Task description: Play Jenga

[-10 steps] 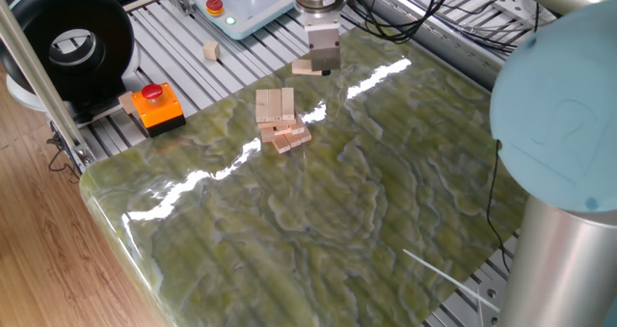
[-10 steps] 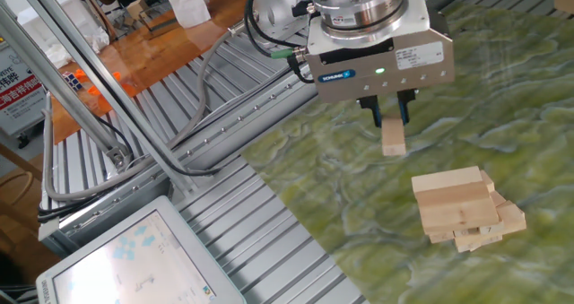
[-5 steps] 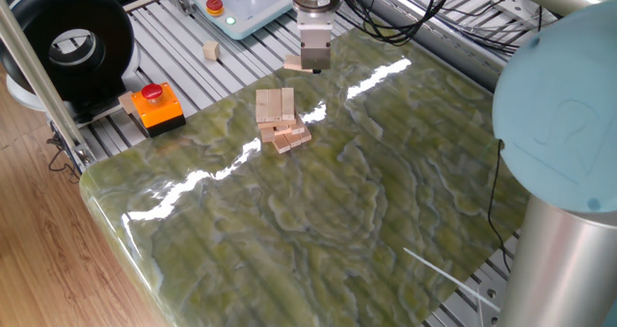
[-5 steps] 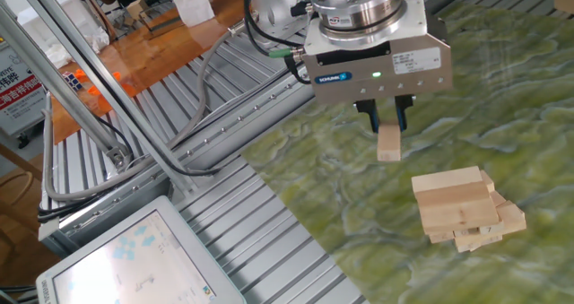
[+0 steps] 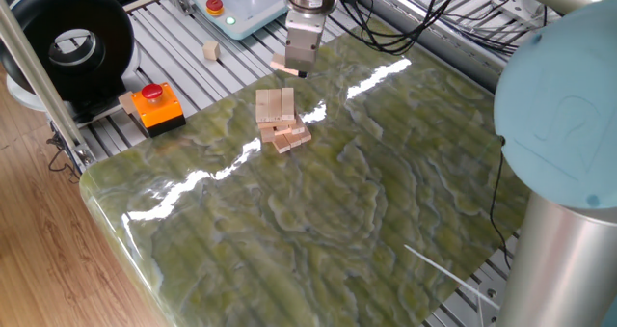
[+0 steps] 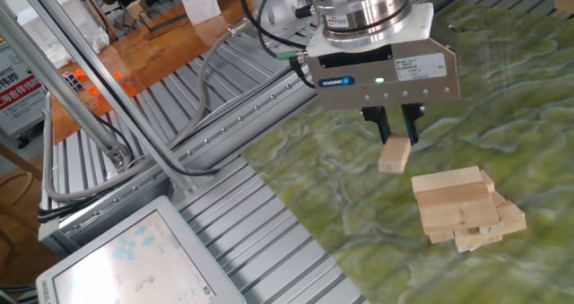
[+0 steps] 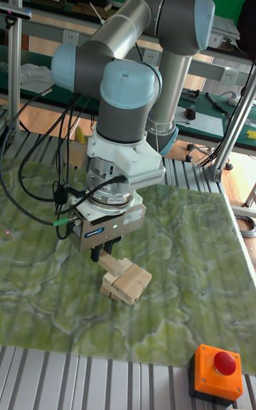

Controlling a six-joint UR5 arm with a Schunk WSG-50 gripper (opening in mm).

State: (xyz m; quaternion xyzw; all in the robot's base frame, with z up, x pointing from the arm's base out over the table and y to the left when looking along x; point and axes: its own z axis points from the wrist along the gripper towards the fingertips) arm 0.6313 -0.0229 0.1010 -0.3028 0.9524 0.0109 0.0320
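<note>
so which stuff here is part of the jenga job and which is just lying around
Part of the job:
- gripper
- wooden bar held in it
- Jenga stack

Just lying about:
- small wooden cube
- orange stop button
- black reel

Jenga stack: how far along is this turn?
Done: one pale wooden bar is out, clamped in the gripper jaws, lifted clear of the green marble table. In hand: carrying it. Left: setting it on the low crosswise stack of pale wooden bars.

Open green tabletop [image 5: 386, 202] lies around the Jenga stack [image 5: 281, 121]; emergency button [image 5: 152, 106] stands off the edge.
</note>
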